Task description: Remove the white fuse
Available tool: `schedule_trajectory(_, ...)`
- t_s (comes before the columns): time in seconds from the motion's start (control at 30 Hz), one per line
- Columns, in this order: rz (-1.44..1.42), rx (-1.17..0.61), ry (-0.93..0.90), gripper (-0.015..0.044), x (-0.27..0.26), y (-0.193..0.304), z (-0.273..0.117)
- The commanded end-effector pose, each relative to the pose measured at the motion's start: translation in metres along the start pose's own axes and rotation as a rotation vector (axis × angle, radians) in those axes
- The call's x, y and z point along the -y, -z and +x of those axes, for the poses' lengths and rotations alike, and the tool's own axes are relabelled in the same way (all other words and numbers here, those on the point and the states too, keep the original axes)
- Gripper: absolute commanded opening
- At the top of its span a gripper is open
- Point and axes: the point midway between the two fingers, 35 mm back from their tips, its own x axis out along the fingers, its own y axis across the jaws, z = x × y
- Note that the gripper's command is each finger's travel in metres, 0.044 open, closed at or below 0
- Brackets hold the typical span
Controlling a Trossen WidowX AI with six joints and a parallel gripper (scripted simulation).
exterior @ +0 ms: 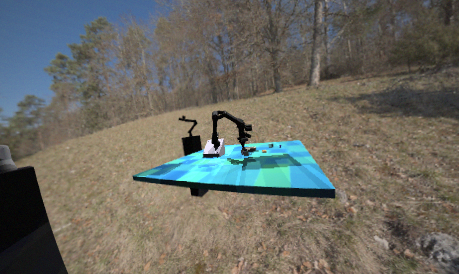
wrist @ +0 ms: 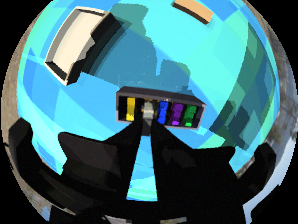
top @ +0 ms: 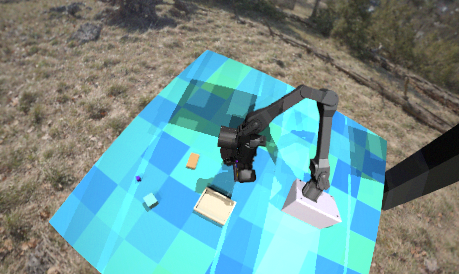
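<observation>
Hand (wrist: 148,117) clamped on white fuse (wrist: 147,113) in fuse block (wrist: 160,107); tray (top: 215,206) holds nothing

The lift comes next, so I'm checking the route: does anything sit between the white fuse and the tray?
Nothing visible does. The gripper is shut on the white fuse in the block; the tray lies apart across bare mat.

A sunlit grassy hillside (exterior: 376,125) of dry brown grass under a deep blue sky (exterior: 31,35). Bare trees (exterior: 266,45) and a few pines line the ridge. A flat counter (exterior: 266,175) patterned in blue and green patches sits on the slope. Grey rocks (exterior: 443,247) lie nearby.
</observation>
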Motion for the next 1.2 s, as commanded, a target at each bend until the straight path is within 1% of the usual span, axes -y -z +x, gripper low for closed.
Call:
schedule_trajectory(0.0, 0.003, 0.003, -0.003, 0.0000, -0.001, -0.001, -0.003)
schedule_trajectory(0.4, 0.002, 0.003, -0.003, 0.0000, -0.001, 0.000, -0.009)
schedule_trajectory(0.93, 0.002, 0.004, -0.003, 0.0000, -0.001, 0.000, -0.030)
schedule_trajectory(1.17, 0.001, 0.009, -0.009, 0.0000, -0.019, -0.023, -0.034)
